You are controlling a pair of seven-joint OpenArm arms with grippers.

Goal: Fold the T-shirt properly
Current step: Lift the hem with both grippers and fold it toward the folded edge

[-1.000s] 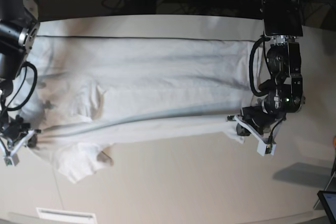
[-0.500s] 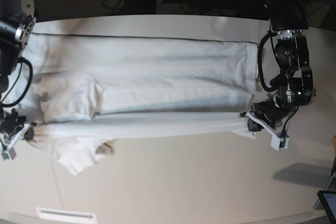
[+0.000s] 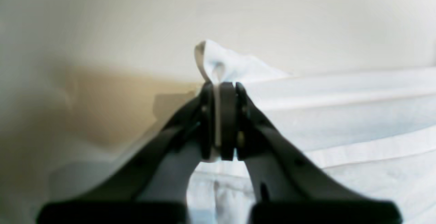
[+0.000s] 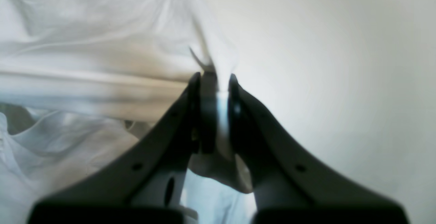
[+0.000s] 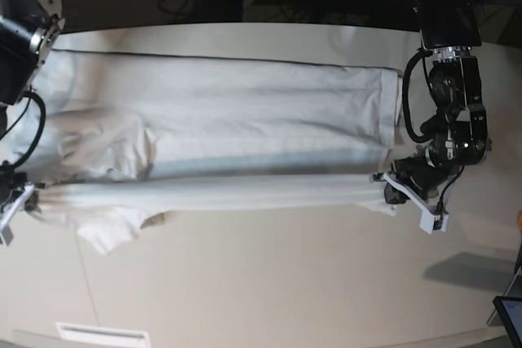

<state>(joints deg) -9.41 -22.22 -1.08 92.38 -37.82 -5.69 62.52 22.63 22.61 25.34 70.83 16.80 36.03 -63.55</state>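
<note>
both sets of jaws are pressed together on cloth. nearest in the left wrist view, the left jaws [image 3: 219,121] clamp a thin fold of the large plain white short-sleeved t-shirt of soft, slightly wrinkled cloth [image 3: 340,115], with a small peak of fabric standing up just beyond their tips and the rest of the garment running off to one side of them. in the right wrist view the right jaws [image 4: 214,111] pinch a bunched edge the same way, with the wrinkled body spreading away to the other side and a flap hanging below the grip.

farther out, the base view shows the t-shirt [image 5: 245,120] lying stretched lengthways on the off-white surface [image 5: 285,283], its near long edge lifted and pulled taut between the two grips [image 5: 390,189], [image 5: 20,200]. a sleeve droops beside the right jaws.

judging by this, the fold is at an early stage: one long side is raised but not yet laid over the body, and the sleeves and crosswise folds are left to do.

no brand, label or writing can be read on the cloth or the surface.
</note>
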